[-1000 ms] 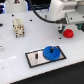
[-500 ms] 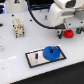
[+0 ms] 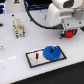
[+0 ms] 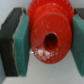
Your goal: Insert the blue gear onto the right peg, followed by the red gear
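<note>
The blue gear (image 3: pixel 51 52) lies flat on the exterior view's right end of a black base plate (image 3: pixel 35 59), seated around a peg. The red gear (image 3: pixel 69 34) is at the exterior view's right, partly covered by my gripper (image 3: pixel 67 31), which stands directly over it. In the wrist view the red gear (image 4: pixel 50 35) fills the gap between my gripper's (image 4: pixel 50 40) two teal pads (image 4: pixel 22 45). Both pads are at the sides of its smooth hub, and its hub hole faces the camera.
A thin peg (image 3: pixel 37 55) stands free on the plate's other end. A beige block-like object (image 3: pixel 19 27) sits at the back on the exterior view's left. The table's dark near edge runs across the exterior view's bottom right.
The gripper has come down over the red gear, which lay uncovered on the table one second ago. The blue gear and plate have not moved.
</note>
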Motion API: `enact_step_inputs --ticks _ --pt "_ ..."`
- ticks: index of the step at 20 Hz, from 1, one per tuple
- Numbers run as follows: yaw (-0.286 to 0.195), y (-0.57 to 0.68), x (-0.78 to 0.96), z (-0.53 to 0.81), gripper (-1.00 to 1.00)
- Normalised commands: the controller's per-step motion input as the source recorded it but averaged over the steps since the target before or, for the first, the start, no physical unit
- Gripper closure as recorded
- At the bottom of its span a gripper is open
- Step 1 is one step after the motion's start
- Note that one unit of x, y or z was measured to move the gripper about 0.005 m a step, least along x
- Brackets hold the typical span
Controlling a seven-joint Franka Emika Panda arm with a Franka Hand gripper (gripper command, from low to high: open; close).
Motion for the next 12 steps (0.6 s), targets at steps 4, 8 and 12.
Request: enact_step_inputs --ticks 4,8,12 --pt "0.0 -0.05 0.15 0.58 1.0" --pt "0.0 -0.1 0.34 0.61 1.0" --pt "0.0 -0.29 0.46 0.54 1.0"
